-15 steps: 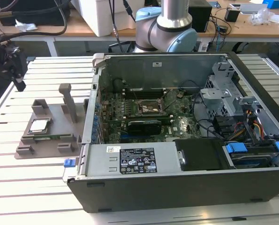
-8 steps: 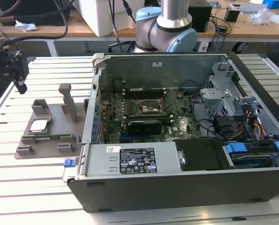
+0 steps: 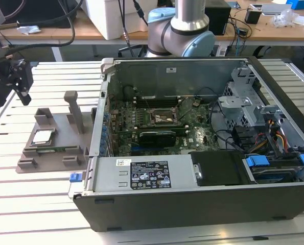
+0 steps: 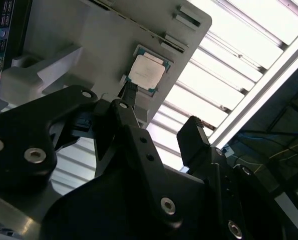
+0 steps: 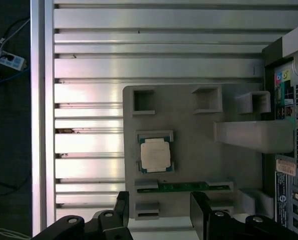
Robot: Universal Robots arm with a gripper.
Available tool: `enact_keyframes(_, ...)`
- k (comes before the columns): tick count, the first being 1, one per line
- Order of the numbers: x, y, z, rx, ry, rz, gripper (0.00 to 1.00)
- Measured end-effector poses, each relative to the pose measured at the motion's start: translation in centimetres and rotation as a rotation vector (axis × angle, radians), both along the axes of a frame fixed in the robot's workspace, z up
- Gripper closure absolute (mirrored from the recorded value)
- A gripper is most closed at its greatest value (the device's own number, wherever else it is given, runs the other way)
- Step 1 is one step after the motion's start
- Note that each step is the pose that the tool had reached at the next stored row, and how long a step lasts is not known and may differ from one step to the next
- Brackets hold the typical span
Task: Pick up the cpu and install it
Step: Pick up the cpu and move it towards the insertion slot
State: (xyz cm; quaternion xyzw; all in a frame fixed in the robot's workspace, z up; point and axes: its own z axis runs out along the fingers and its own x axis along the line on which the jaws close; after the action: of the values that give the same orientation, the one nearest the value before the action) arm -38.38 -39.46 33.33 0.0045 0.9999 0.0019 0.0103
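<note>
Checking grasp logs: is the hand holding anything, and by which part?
Nothing. The hand is open and empty; the cpu lies in the grey tray.

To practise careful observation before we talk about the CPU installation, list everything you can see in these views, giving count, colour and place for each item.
cpu: one, silvery top with a greenish rim, lying flat in a recess of the tray.
tray: one, grey, with upright posts, on the table beside the computer case.
circuit strip: one, green, in a slot of the tray next to the cpu.
computer case: one, black, open, on the exterior view's right of the tray.
socket: one, black with a metal frame, inside the computer case.
table: one, silvery metal slats, under everything.
robot arm: one, silver and light blue, behind the computer case.
tool: one, black, fingers apart, above the tray's edge, holding nothing.
</note>
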Motion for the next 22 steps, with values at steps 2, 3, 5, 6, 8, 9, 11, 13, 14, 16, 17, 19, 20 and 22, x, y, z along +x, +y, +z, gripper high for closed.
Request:
enact_keyframes(2,0.0,0.00,-0.23,0.0000,0.0001,0.000,0.40)
enact_keyframes(3,0.0,0.00,-0.32,0.0000,0.0000,0.000,0.40)
enact_keyframes(5,0.0,0.00,-0.50,0.0000,0.0000,0.000,0.40)
enact_keyframes(6,0.0,0.00,-0.58,0.0000,0.0000,0.000,0.40)
enact_keyframes(8,0.0,0.00,-0.74,-0.0001,0.0001,0.000,0.40)
enact_keyframes(9,0.0,0.00,-0.80,0.0000,0.0001,0.000,0.40)
enact_keyframes(11,0.0,0.00,-1.00,0.0000,0.0000,0.000,0.40)
enact_keyframes(13,0.0,0.00,-1.20,0.0000,0.0000,0.000,0.40)
enact_keyframes(14,0.0,0.00,-1.34,0.0000,0.0000,0.000,0.40)
enact_keyframes(16,0.0,0.00,-1.51,0.0000,0.0000,0.000,0.40)
enact_keyframes(17,0.0,0.00,-1.62,-0.0001,0.0001,0.000,0.40)
enact_keyframes(19,0.0,0.00,-1.85,-0.0001,0.0001,0.000,0.40)
enact_keyframes(20,0.0,0.00,-1.94,0.0000,0.0000,0.000,0.40)
enact_keyframes(22,0.0,0.00,-2.18,0.0000,0.0000,0.000,0.40)
